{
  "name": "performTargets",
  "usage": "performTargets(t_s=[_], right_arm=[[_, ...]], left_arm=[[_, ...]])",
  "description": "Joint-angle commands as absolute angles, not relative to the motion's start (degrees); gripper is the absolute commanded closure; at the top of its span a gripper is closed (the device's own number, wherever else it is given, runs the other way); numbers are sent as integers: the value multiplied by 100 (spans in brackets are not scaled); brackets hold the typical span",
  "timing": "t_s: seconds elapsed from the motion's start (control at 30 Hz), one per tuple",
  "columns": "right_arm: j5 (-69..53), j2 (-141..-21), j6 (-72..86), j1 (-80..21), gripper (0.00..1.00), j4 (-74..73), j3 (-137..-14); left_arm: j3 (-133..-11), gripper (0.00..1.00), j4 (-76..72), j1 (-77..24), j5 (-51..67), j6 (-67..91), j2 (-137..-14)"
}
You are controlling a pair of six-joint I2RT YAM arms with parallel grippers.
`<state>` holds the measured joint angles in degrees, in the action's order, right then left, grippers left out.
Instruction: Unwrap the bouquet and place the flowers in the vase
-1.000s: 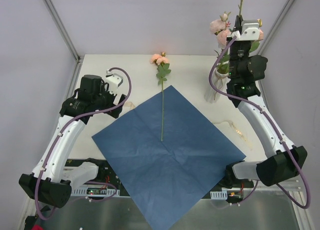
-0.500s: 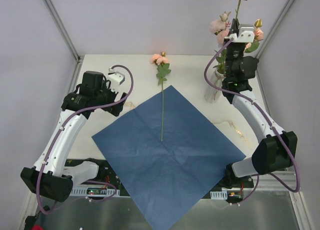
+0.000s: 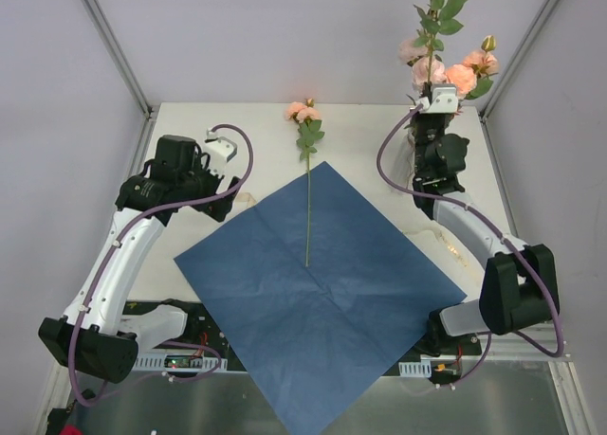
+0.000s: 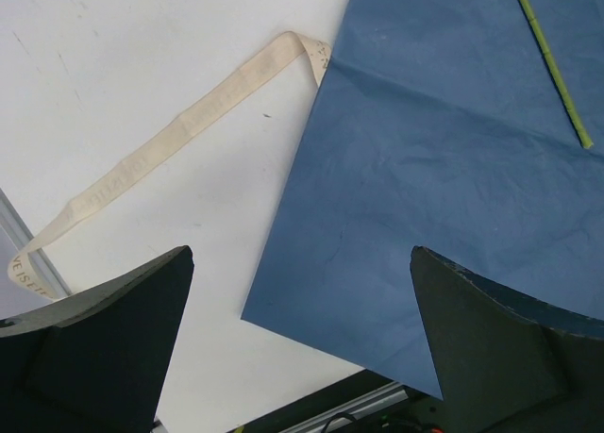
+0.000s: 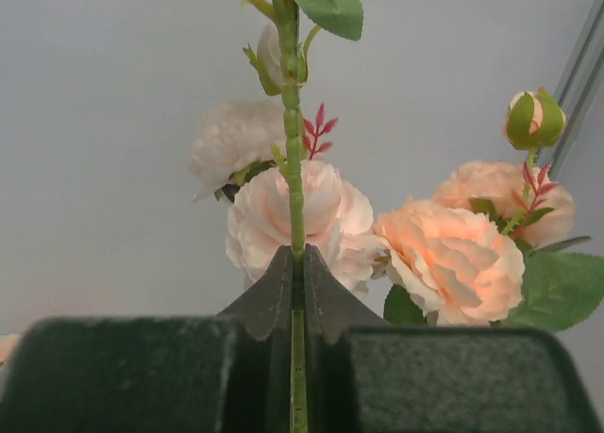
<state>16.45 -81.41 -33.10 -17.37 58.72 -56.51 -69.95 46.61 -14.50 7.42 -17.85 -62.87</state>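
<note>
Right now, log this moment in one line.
right gripper: shut on stem, upright beside blooms | left gripper: open, over paper edge | table: one flower on paper, ribbon loose

Peach-pink flowers [image 3: 446,75] upright far right; one stem [image 3: 307,208] flat across blue paper [image 3: 313,293]

Robot lab test cell, plain grey walls [image 3: 266,37], aluminium frame posts [image 3: 114,45], white table [image 3: 237,132], two bolted robot arms [image 3: 119,264]
</note>
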Motion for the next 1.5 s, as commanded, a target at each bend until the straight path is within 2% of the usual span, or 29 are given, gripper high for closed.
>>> performTargets(t_s=[0.0,0.07,0.1,0.13,0.2,0.4,0.57,0.67,0.73,0.87,0.97,1.07,1.17,1.27,1.33,1.47], right_arm=[[1968,-7551,-3146,-1872,96,6347,-5555],[2117,-7471,-3173,-1942,79,6171,-5528],[2188,-7401,-3199,-2029,62,6031,-5520],[2319,-7374,-3243,-2074,57,5968,-5520],[2530,-7278,-3339,-2214,51,5706,-5563],[3277,-7006,-3314,-2382,40,4880,-5739],[3165,-6531,-3182,-2741,36,4098,-5686],[3050,-6285,-2430,-3355,35,2381,-6002],[2788,-6240,-1988,-3585,35,1866,-6073],[3128,-6748,-1757,-4365,34,837,-6406],[3392,-7530,-1697,-4692,31,137,-6731],[3375,-8567,-1170,-4842,23,-927,-7714],[3208,-9865,-511,-4808,2,-1719,-8646],[2823,-10867,-561,-4808,4,-2370,-9604],[2550,-11335,-633,-4799,0,-2731,-10349],[2295,-12347,-264,-4493,20,-3594,-11381]], left_arm=[[-7049,1,4746,-1371,730,-1969,-6065],[-7031,1,4772,-1380,721,-1986,-6012],[-7023,1,4772,-1371,721,-1995,-5986],[-7022,1,4781,-1380,721,-2004,-5977],[-7022,1,4790,-1380,721,-1995,-5942],[-6961,1,4808,-1380,756,-2013,-5827],[-6917,1,4825,-1380,773,-2065,-5739],[-6943,1,4825,-1371,765,-2057,-5757],[-6978,1,4825,-1371,747,-2022,-5827],[-7084,1,4816,-1371,721,-1951,-6029],[-7172,1,4816,-1380,800,-1925,-6134],[-7189,1,4825,-1371,852,-1925,-6144],[-7163,1,4816,-1380,870,-1951,-6100],[-7119,1,4834,-1362,879,-1986,-6082],[-7102,1,4860,-1362,905,-2056,-6073],[-7093,1,4869,-1362,879,-2065,-6082]])
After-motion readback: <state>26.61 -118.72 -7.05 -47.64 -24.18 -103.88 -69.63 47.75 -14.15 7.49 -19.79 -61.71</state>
